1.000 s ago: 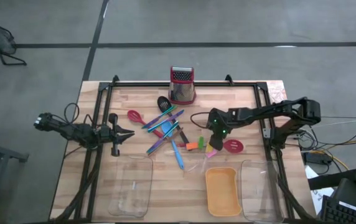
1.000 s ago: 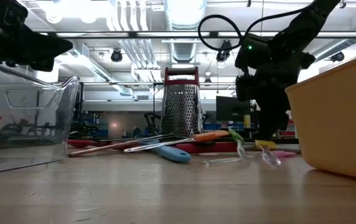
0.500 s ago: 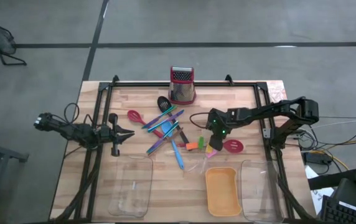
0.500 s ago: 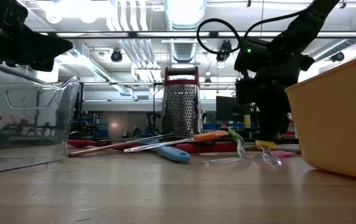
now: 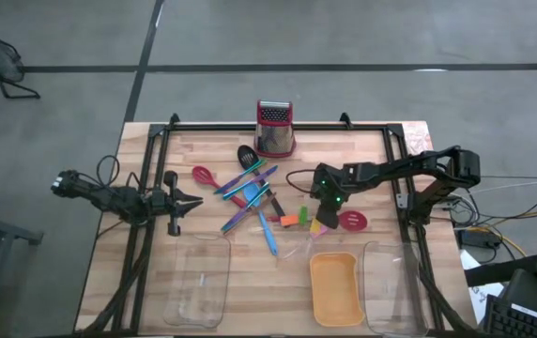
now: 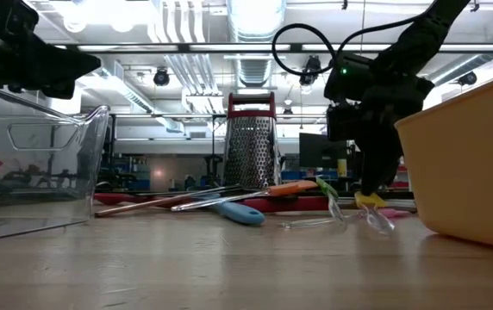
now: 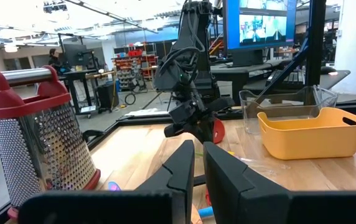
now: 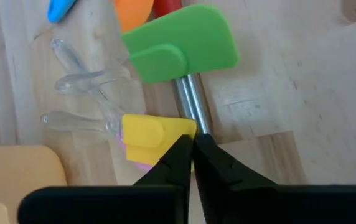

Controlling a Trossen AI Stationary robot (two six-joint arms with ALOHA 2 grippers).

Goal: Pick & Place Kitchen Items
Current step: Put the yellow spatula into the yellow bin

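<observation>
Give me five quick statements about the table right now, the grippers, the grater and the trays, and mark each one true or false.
1. The right gripper is shut beside the yellow spatula head. True.
2. The metal box grater with a red top lies tipped over on the wooden table. False: it stands upright near the far edge.
3. The orange plastic tray holds several utensils. False: nothing shows inside it.
4. The left gripper is off to the left of the utensil pile, holding nothing. True.
5. The green spatula head lies on the bare wood, outside every tray. True.
</observation>
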